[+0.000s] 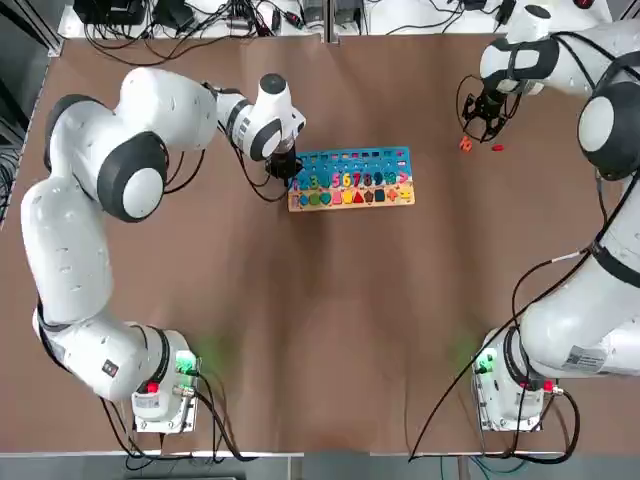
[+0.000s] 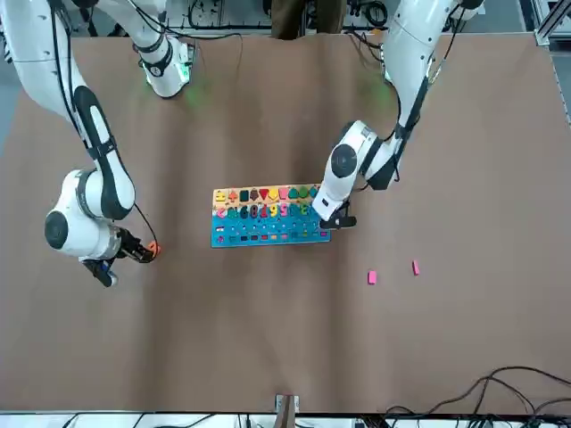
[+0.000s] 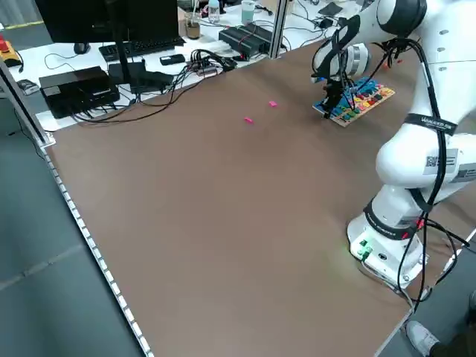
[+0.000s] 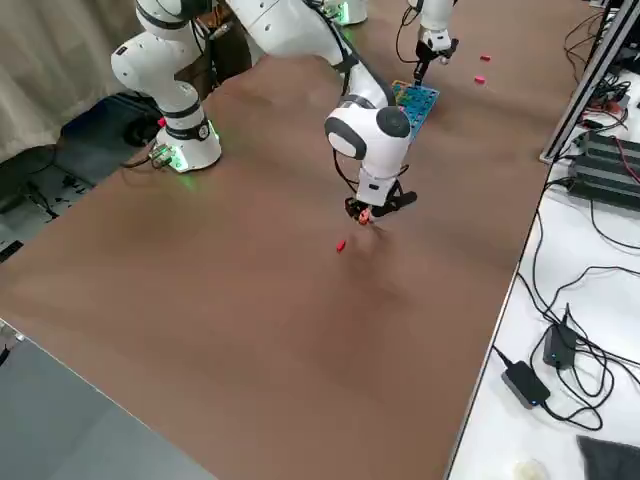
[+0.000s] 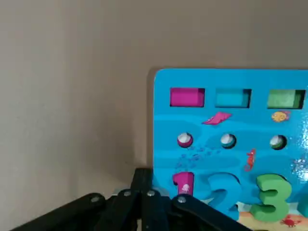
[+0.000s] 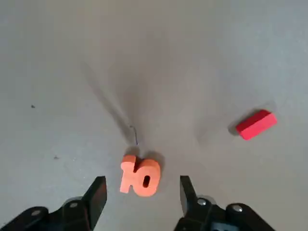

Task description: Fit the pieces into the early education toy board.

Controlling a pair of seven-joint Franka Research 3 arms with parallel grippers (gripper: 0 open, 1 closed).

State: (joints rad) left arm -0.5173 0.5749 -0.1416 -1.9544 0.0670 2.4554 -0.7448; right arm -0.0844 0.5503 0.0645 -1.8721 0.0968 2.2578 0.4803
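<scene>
Orange "10" piece [image 6: 140, 176] lies on the brown table [image 1: 330, 320] between the right gripper's [image 6: 142, 192] parted, empty fingers; left gripper [image 5: 147, 202], pinched closed and empty, sits beside the board [image 5: 231, 144] reading "1 2 3".

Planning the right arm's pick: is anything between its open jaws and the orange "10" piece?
Nothing visible. The right gripper hangs with jaws open just over the orange "10" piece, bare table between them. The red block lies off to the side, clear of the path.
</scene>
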